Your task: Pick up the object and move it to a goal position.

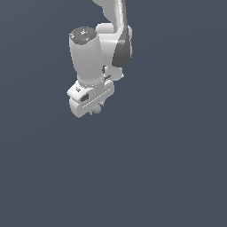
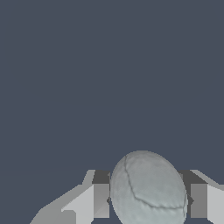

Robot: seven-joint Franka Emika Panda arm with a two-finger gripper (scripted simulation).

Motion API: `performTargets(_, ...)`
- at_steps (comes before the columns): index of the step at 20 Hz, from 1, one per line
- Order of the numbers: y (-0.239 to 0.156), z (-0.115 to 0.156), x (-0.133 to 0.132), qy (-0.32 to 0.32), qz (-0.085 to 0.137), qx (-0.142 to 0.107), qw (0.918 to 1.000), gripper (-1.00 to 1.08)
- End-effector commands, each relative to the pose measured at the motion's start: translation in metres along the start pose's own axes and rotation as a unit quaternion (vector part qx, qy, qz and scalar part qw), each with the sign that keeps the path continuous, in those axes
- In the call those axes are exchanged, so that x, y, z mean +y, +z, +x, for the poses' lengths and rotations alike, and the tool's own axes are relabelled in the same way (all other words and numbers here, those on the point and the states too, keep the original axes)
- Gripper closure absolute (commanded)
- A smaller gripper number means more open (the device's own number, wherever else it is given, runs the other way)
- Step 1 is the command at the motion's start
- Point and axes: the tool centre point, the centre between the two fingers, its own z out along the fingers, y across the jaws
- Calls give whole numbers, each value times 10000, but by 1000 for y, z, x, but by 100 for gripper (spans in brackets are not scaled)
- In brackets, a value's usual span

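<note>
A tiny pale grey-greenish ball (image 1: 97, 109) peeks out under the white gripper (image 1: 95, 110) in the exterior view, at the upper middle of the picture. In the wrist view the ball (image 2: 148, 189) looks large, with thin dark seams, and sits between the two fingers (image 2: 101, 199), which press against its sides. The gripper (image 2: 148, 200) is shut on the ball. The fingertips are mostly hidden behind the hand in the exterior view. The arm hangs down from above with the hand tilted.
A plain dark blue-grey surface (image 1: 155, 168) fills both views. No other object or marker shows.
</note>
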Motion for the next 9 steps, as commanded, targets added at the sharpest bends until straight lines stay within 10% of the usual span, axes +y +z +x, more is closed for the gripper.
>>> performTargets(1,-11,-5,2,-4,5,-2,10000,108)
performTargets(9,-17,-8,4,-2,4,-4,10000,108)
